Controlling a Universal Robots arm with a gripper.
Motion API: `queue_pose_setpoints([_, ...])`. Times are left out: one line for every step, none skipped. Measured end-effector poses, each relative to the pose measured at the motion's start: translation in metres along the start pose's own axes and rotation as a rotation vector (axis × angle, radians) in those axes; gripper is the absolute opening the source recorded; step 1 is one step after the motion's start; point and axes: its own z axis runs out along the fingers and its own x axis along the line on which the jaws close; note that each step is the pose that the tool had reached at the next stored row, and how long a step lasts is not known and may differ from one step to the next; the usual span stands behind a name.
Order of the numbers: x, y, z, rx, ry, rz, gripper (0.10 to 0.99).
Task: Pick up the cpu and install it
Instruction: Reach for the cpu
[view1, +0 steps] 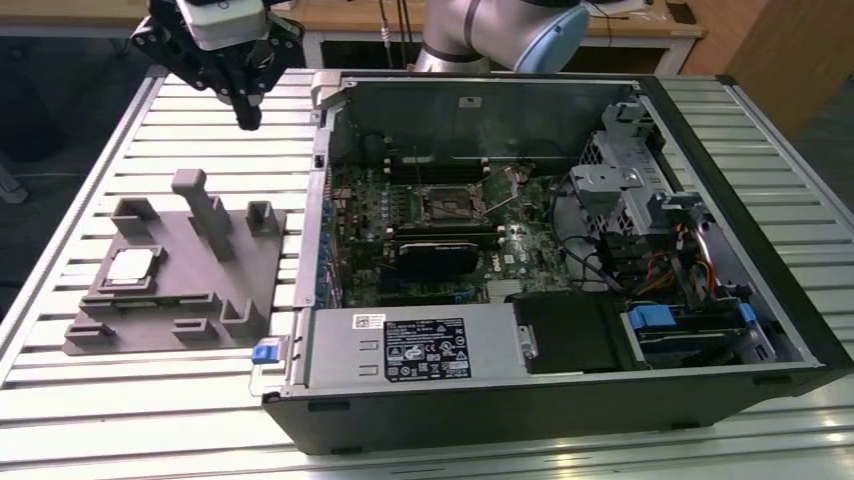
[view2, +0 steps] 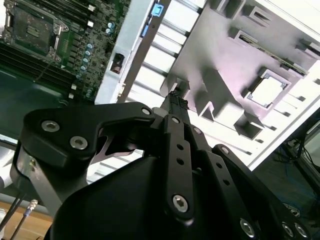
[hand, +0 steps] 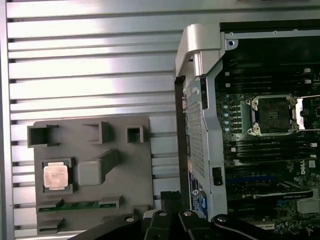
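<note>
**Slatted table, chip lying in its fixture, arm hanging above**

Silvery slats run the whole length of the metal table (view1: 160, 420), and two things sit on it side by side: a grey fixture plate (view1: 184, 280) toward the exterior view's left, and an open computer case (view1: 534, 400) on the exterior view's right, lying on its side with the motherboard bared.

The cpu (view1: 131, 266) lies flat in a square pocket of the plate, its pale metal top up, with nothing touching it. The first wrist view shows it (hand: 55, 176) in that same pocket, near the plate's edge farthest from the case.

Above the far end of the table the black gripper (view1: 247, 120) hangs in the air beyond the plate, well apart from the chip. Its fingers are drawn together to a narrow point with nothing between them; the second wrist view shows the tips (view2: 174, 97) meeting.

Inside the case, the processor socket (view1: 447, 203) sits bare in the middle of the board, and a grey power supply box (view1: 414, 345) fills the near corner.
</note>
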Motion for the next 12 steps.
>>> queue_pose_setpoints([0.0021,-0.0002,0.0000,0.000,0.0000,0.000,0.106])
queue_pose_setpoints([0.0043,-0.0003,0.0000,0.000,0.0000,0.000,0.106])
queue_pose_setpoints([0.0062,-0.0004,0.0000,0.000,0.0001,0.000,0.106])
queue_pose_setpoints([0.0083,-0.0006,0.0001,0.000,0.0001,0.000,0.106])
queue_pose_setpoints([0.0101,-0.0008,0.0003,0.000,0.0001,0.000,0.106])
queue_pose_setpoints([0.0120,-0.0009,0.0006,0.000,0.0000,0.000,0.106])
queue_pose_setpoints([0.0138,-0.0011,0.0008,0.000,0.0000,0.000,0.106])
queue_pose_setpoints([0.0156,-0.0012,0.0010,0.000,0.0000,0.000,0.106])
queue_pose_setpoints([0.0175,-0.0014,0.0013,0.000,0.0000,0.000,0.106])
queue_pose_setpoints([0.0193,-0.0015,0.0015,0.000,0.0000,0.000,0.106])
queue_pose_setpoints([0.0212,-0.0017,0.0017,0.000,0.0001,0.000,0.106])
queue_pose_setpoints([0.0231,-0.0019,0.0019,0.000,0.0000,0.000,0.106])
